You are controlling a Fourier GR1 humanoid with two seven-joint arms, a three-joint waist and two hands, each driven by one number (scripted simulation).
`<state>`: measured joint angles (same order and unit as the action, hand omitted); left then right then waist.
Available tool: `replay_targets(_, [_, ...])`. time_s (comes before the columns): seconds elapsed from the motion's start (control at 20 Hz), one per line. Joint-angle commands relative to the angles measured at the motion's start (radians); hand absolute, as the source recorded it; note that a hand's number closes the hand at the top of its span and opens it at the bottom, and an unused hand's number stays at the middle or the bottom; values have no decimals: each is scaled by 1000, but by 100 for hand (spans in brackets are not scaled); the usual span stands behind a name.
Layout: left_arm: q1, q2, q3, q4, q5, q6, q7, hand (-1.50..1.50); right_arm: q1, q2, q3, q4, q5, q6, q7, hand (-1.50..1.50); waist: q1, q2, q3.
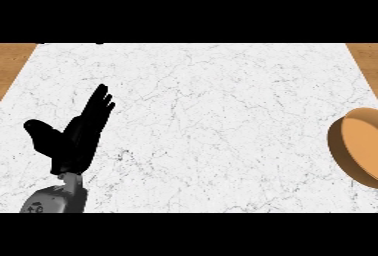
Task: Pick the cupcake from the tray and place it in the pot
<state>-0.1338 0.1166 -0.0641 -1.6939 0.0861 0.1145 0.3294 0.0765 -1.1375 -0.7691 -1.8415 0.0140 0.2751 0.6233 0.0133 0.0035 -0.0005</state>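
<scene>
White marble counter (221, 125), open left hand (70, 142), tray (354, 150)

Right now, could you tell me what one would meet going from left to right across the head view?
Left hand, open with fingers up → bare white marble counter → brown round tray, cut off by the right edge.

You are seeing only your black left hand (72, 140), showing at the left of the head view on its grey forearm (53, 200), which is coming in from the lower edge. Its fingers (98, 106) are pointing straight up and away, the thumb (40, 132) is spreading out leftward, and it is holding nothing
</scene>
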Motion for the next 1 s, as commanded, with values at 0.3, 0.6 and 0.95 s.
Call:
replay_targets(0.3, [-20, 13, 29, -11, 17, -25, 18, 0, -146, 57, 330, 245, 134, -53, -155, 150, 12, 2, 1])
replay_targets(0.6, [24, 5, 23, 18, 19, -49, -33, 0, -297, 206, 412, 304, 48, -100, 58, -150, 14, 1, 0])
replay_targets(0.95, [5, 20, 40, -34, 25, -42, 29, 0, -371, 335, 302, 354, 17, -257, -48, -150, 0, -4, 1])
